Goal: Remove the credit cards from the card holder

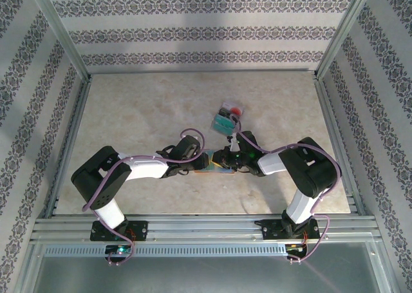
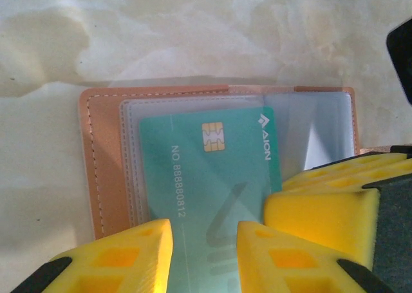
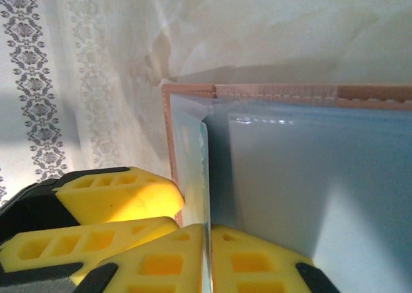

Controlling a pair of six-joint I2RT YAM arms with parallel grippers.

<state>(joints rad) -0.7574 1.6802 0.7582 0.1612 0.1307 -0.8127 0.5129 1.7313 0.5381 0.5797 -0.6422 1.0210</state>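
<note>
Holder (image 2: 103, 158) lying open near-centre on the table (image 2: 193, 35), right gripper (image 3: 207, 236) pinched shut on its clear pocket (image 2: 322, 132), left gripper (image 2: 205, 235) parted astride the protruding teal card (image 2: 212, 170): close squarely on the card, then draw it straight out along the pocket.

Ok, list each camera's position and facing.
Top external: above and behind the bases, facing down on the table; left arm, right arm show.
Left wrist: above the card holder, facing down on its teal card; left gripper at bottom.
Right wrist: low along the card holder's pockets; right gripper at bottom.
Shared by both wrists: the card holder.
</note>
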